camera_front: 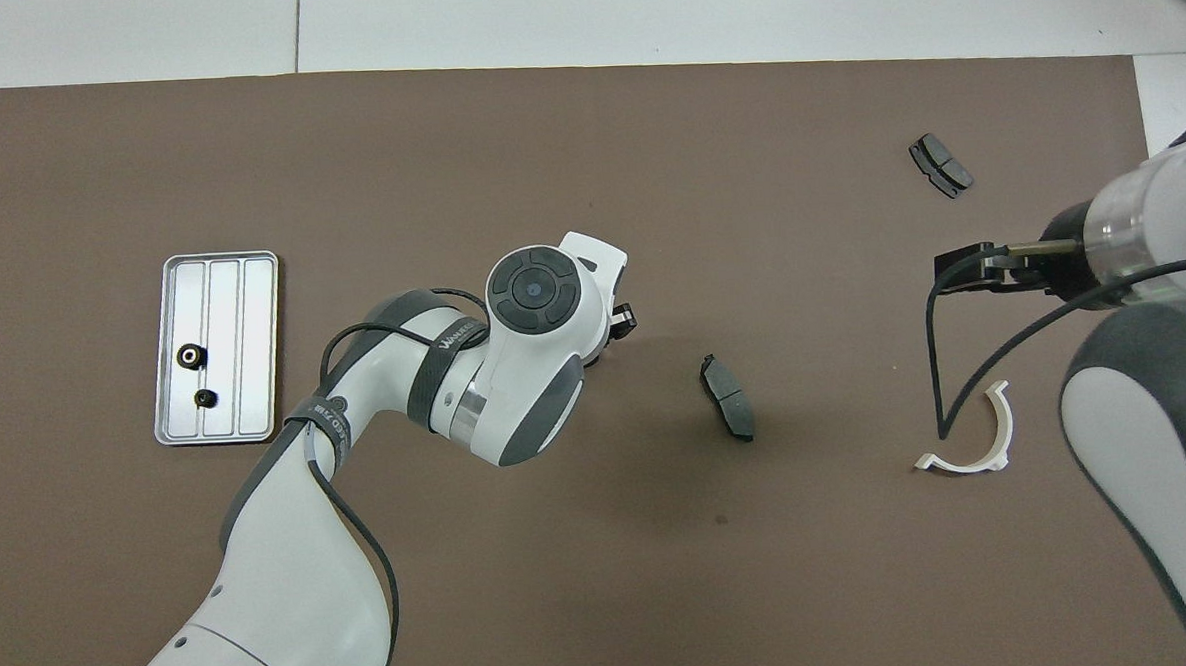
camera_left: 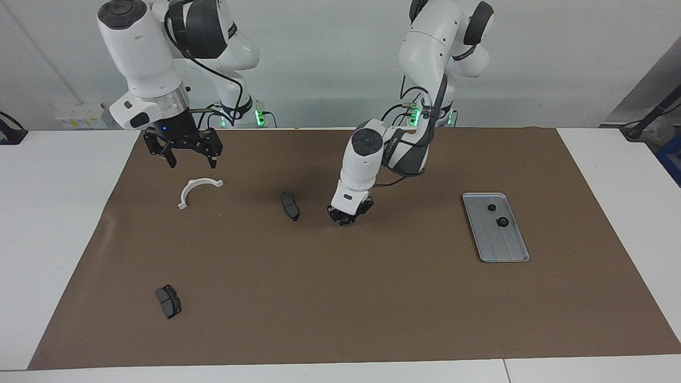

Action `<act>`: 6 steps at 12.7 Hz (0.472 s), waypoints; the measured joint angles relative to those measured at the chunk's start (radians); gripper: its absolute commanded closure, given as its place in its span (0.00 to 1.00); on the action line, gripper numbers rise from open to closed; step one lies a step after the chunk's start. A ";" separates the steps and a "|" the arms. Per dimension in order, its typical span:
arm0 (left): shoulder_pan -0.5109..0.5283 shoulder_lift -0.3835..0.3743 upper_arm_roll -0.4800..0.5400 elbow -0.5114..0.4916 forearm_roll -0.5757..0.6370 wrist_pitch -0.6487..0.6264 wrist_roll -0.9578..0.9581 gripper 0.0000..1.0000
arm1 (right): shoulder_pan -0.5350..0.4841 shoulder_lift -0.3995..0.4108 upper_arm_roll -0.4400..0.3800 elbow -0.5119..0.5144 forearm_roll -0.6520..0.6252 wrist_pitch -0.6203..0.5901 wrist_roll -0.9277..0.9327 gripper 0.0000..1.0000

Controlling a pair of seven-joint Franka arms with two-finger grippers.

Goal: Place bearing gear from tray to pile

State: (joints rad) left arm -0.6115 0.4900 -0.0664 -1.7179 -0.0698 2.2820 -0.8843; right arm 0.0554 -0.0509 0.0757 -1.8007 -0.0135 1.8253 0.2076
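Observation:
The silver tray (camera_left: 505,246) lies toward the left arm's end of the table and holds two small black bearing gears (camera_left: 491,206) (camera_left: 501,222). The tray (camera_front: 242,318) and its gears (camera_front: 190,357) (camera_front: 205,397) also show in the overhead view. The pile is a white bracket (camera_left: 199,190), a dark brake pad (camera_left: 290,206) and a second pad (camera_left: 168,301). My left gripper (camera_left: 346,217) hangs low over the mat beside the middle brake pad (camera_front: 728,397); the wrist hides its tips from above. My right gripper (camera_left: 191,158) is open and empty above the bracket (camera_front: 978,436).
A brown mat (camera_left: 372,298) covers most of the white table. The second brake pad (camera_front: 940,166) lies farthest from the robots, toward the right arm's end. A cable hangs from the right wrist over the bracket.

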 measured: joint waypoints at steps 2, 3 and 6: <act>0.003 0.000 0.008 0.002 0.000 0.000 0.000 0.04 | 0.076 0.025 0.003 -0.011 0.000 0.051 0.091 0.00; 0.007 -0.001 0.016 0.006 0.000 -0.001 -0.001 0.04 | 0.109 0.045 0.004 -0.013 0.000 0.077 0.128 0.00; 0.089 -0.024 0.025 0.030 0.018 -0.061 0.013 0.05 | 0.198 0.109 0.005 -0.013 0.000 0.146 0.250 0.00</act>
State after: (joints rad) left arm -0.5223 0.4664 -0.0416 -1.6880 -0.0519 2.2206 -0.8718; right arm 0.2538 0.0580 0.0805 -1.8134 -0.0138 1.9711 0.4581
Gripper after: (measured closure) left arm 0.040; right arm 0.000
